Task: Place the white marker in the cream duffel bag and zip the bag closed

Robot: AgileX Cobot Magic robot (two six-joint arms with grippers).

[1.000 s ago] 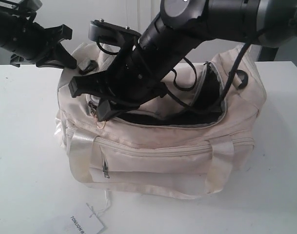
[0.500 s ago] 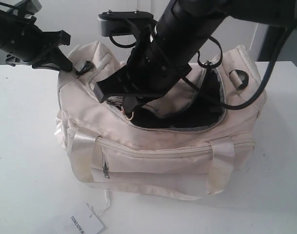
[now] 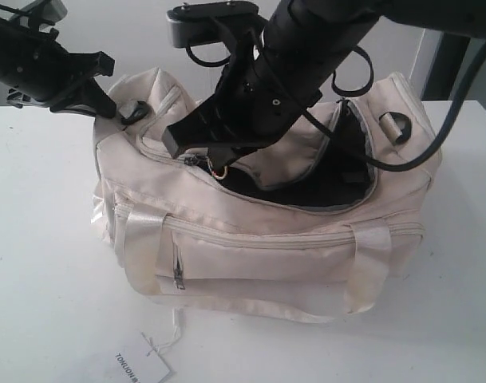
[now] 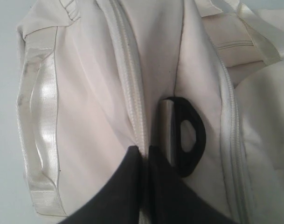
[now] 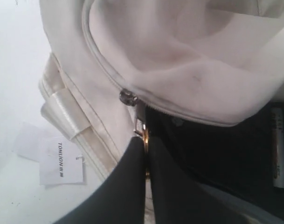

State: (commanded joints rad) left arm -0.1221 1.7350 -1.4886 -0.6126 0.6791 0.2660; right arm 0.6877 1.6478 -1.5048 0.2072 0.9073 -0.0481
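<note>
The cream duffel bag (image 3: 258, 259) sits on the white table, its curved top zipper shut only at the left end and black lining (image 3: 322, 183) showing through the wide opening. My right gripper (image 3: 213, 162) reaches across and is shut on the gold chain pull (image 5: 142, 129) beside the zipper slider (image 5: 128, 97). My left gripper (image 3: 113, 110) is shut on the bag's fabric at its left end (image 4: 144, 150), next to a black ring (image 4: 190, 140). A slim white printed barrel, apparently the white marker (image 5: 278, 151), lies inside on the lining.
A white paper tag reading TONLION (image 3: 139, 365) lies on the table (image 3: 43, 263) in front of the bag, tied by a thread. Shiny cream straps (image 3: 139, 255) hang down the front over the zip pocket. The right arm and its cables cross above the bag opening.
My right gripper has pulled the chain pull and slider rightward along the zipper, closing its left end. The bag's top lifted and shifted a little. The left gripper held its grip.
</note>
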